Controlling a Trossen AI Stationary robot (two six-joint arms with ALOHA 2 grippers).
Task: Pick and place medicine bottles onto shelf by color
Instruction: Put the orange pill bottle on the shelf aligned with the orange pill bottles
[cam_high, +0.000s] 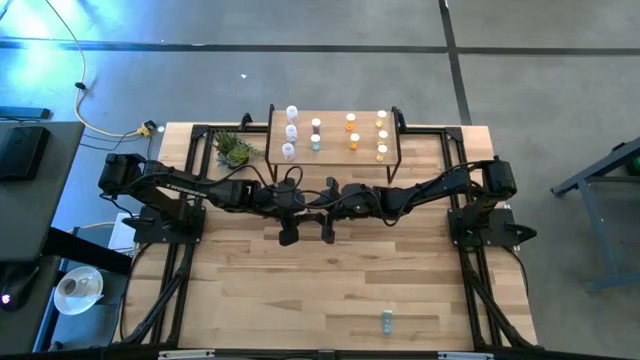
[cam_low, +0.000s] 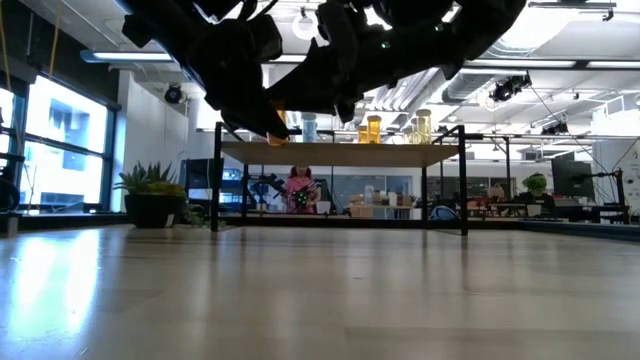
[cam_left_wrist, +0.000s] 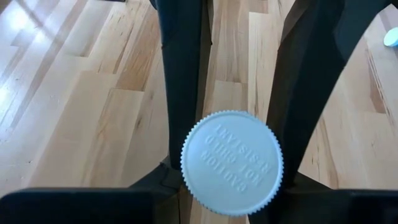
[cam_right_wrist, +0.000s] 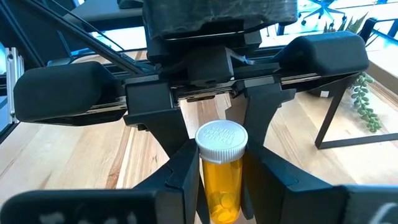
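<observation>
Two dark jointed arms, looped black cables

I count ten bottles standing on the one shelf (cam_high: 334, 163): three pink (cam_high: 291, 131), two white-capped ones (cam_high: 316, 125) beside them, two orange (cam_high: 351, 122) and three yellow (cam_high: 381, 135). One teal bottle (cam_high: 387, 320) sits alone on the table (cam_high: 260, 290). One amber bottle (cam_right_wrist: 220, 171) is up between my two arms. One plant (cam_high: 235, 149).

We see the left pincer (cam_left_wrist: 233, 124) with its dark fingers (cam_left_wrist: 183, 81) closed on a bottle's ribbed white cap (cam_left_wrist: 232, 163), above the light-wood worktop (cam_left_wrist: 81, 106); a teal object (cam_left_wrist: 391, 37) is at the edge.
</observation>
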